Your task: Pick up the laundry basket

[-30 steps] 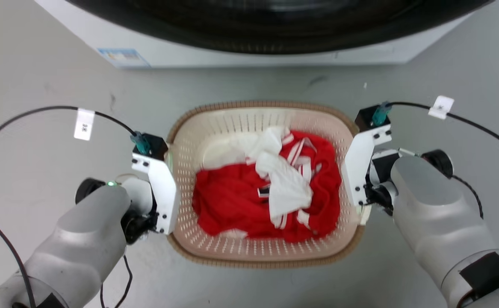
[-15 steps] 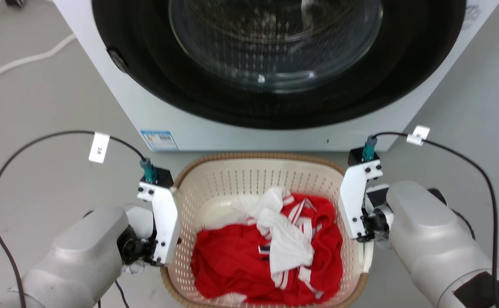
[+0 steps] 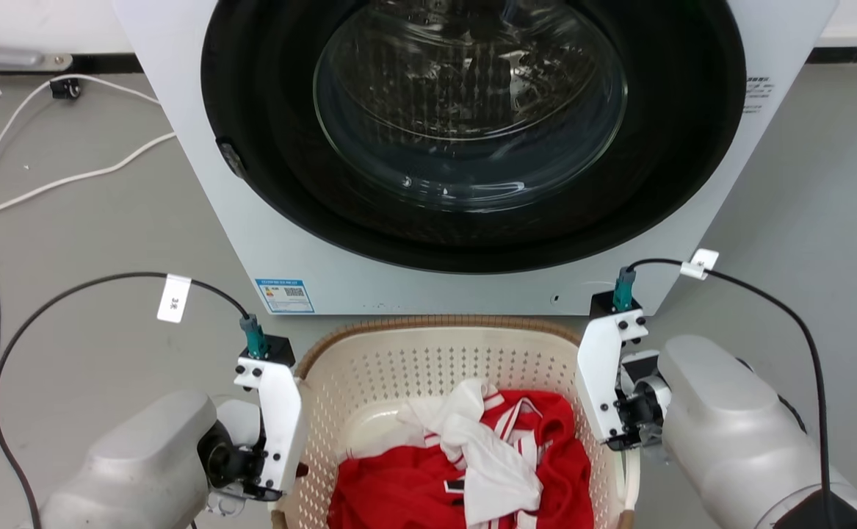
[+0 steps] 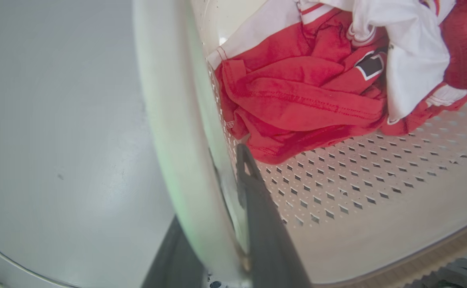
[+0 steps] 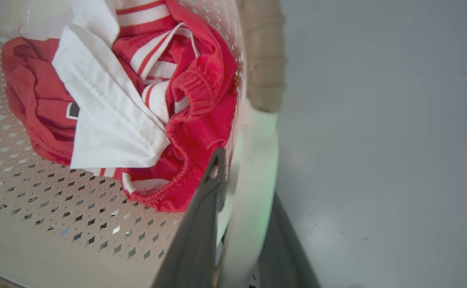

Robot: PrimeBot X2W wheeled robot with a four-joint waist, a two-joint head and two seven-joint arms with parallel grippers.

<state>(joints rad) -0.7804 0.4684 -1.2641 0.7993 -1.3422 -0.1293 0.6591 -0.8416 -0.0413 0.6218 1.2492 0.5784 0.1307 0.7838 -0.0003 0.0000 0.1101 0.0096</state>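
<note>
Below washing machine (image 3: 252, 220) door, laundry basket (image 3: 435, 353): likely light, stiff plastic, soft clothes (image 3: 472, 470) inside. Left hand (image 4: 213, 192), right hand (image 5: 245, 180) each clamped across side handle (image 4: 169, 120); sound hold.

I run two forearms in smooth pale grey, rounded shells: the left forearm (image 3: 142, 470) and the right forearm (image 3: 729, 426), the latter with a black patch (image 3: 817, 510) low down. Each wrist carries a flat white bracket (image 3: 281, 419) dotted with small dark screws and topped by a black block with a teal plug (image 3: 254, 338). A thin black cable (image 3: 105, 279) arcs from each plug, wearing a small white tag (image 3: 173, 298) with print I cannot read. On my wrist cameras the fingers (image 4: 261, 224) are long, flat and dark grey.
</note>
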